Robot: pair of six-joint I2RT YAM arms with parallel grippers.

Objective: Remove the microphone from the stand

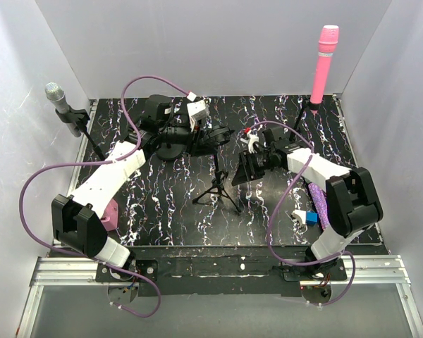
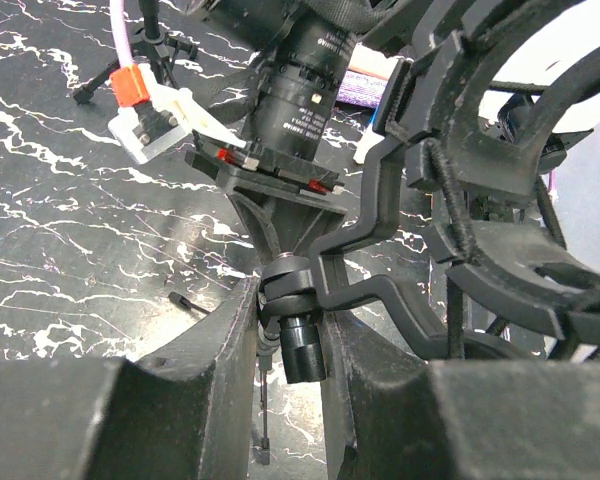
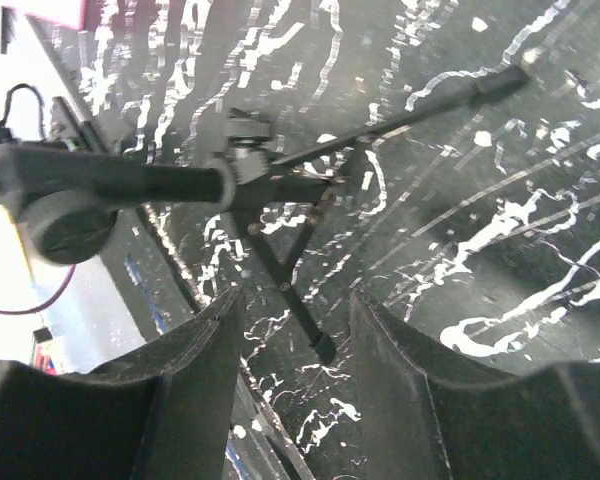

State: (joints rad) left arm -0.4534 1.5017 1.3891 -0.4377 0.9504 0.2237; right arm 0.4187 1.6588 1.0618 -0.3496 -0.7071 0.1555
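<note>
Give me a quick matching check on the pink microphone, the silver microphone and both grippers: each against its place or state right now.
1. pink microphone
2. silver microphone
3. left gripper
4. right gripper

A. clamped on the black mount joint
B. far right corner, upright
C. open, over the tripod
D. far left, tilted

Pairs: 1-B, 2-D, 3-A, 4-C

Left arm [image 1: 116, 172] extends from its base up to the head of the tripod stand [image 1: 215, 172]. The left gripper [image 2: 292, 325] is clamped on the stand's top joint. Right arm [image 1: 317, 169] bends inward. The right gripper [image 3: 295, 300] hangs just right of the stand, its fingers [image 3: 195, 370] parted and holding nothing.
</note>
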